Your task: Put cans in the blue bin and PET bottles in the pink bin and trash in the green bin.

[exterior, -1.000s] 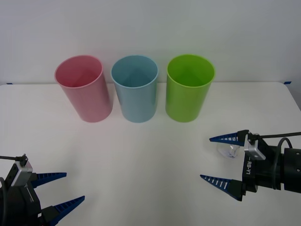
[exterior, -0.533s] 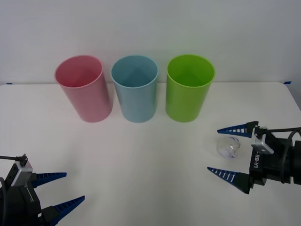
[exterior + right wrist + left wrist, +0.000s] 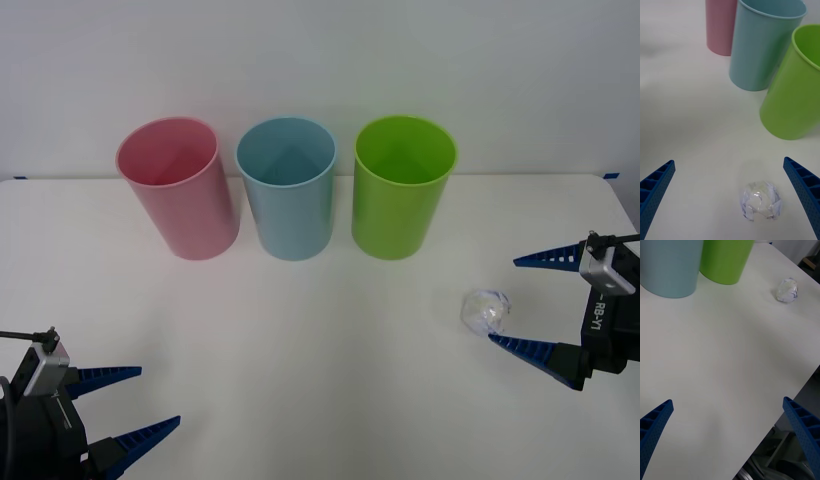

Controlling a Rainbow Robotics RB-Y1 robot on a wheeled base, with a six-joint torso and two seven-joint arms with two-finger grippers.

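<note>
Front: pink bin (image 3: 180,190), blue bin (image 3: 288,190), green bin (image 3: 401,190) in a row at the tabletop's (image 3: 300,340) back. Trash (image 3: 486,312) lying loose near the right pincer (image 3: 535,305), spread wide. Left pincer (image 3: 135,405) parked, also spread.

Right wrist: trash (image 3: 760,200) between parted fingers (image 3: 805,187), untouched.

Left wrist: trash (image 3: 787,290) far off.

Bare table (image 3: 320,340) before three bins (image 3: 288,190)
</note>
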